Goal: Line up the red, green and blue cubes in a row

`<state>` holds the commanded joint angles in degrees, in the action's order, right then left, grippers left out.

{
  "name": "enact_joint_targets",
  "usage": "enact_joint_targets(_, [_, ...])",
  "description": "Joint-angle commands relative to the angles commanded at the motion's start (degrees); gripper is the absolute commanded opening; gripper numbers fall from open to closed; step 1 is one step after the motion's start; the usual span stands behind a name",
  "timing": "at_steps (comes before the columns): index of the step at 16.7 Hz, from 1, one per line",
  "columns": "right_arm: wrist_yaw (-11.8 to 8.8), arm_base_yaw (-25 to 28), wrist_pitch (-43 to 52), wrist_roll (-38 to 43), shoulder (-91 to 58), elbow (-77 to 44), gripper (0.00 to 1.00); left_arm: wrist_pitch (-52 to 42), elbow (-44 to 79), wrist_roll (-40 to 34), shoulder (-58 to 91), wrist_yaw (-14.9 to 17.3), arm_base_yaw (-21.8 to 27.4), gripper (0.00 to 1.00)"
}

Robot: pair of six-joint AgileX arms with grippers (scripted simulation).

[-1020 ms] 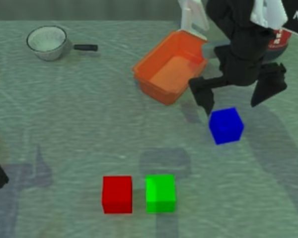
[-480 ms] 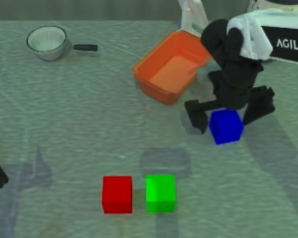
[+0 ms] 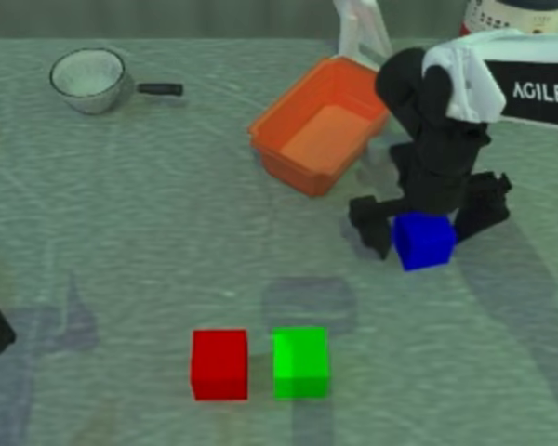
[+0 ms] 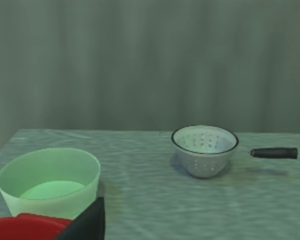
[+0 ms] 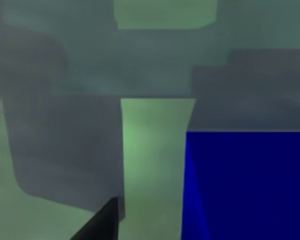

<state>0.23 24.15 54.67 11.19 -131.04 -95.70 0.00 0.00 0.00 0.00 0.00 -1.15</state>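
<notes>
My right arm reaches in from the top view's right edge, its white and black forearm bending down over the tabletop (image 3: 121,232) just right of the orange tray (image 3: 318,125). The right claw (image 3: 430,221) is down at the blue cube (image 3: 424,240), spread wide: one dark finger (image 3: 370,221) stands just left of the cube and the other sits behind it to the right. The cube lies between them on the tabletop, and I cannot tell whether either finger touches it. So the claw is released, gripping nothing. In the right wrist view the blue cube (image 5: 247,185) fills the near field, with one dark fingertip (image 5: 102,225) apart from its face and bare tabletop between them.

The red cube (image 3: 219,364) and the green cube (image 3: 300,362) sit side by side near the front of the tabletop, a narrow gap between them, red on the left. The blue cube is well apart from that pair, farther back and to the right.

My left arm is parked at the top view's left edge, only a dark piece of it showing. Its wrist view looks across at a white colander (image 4: 204,149) with a black handle, a pale green bowl (image 4: 49,182) nearer, and a red rim below it. I cannot tell whether the left claw is spread or clenched.
</notes>
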Motion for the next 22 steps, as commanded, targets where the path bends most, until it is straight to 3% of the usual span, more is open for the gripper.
enact_joint_targets(10, [0.0,0.0,0.0,0.0,0.0,0.0,0.02,0.0,0.0,0.0,0.0,0.0,0.0,1.0])
enact_joint_targets(22, [0.04,-0.04,2.4,0.07,0.71,-1.94,0.0,0.0,0.0,0.0,0.0,0.0,0.0,1.0])
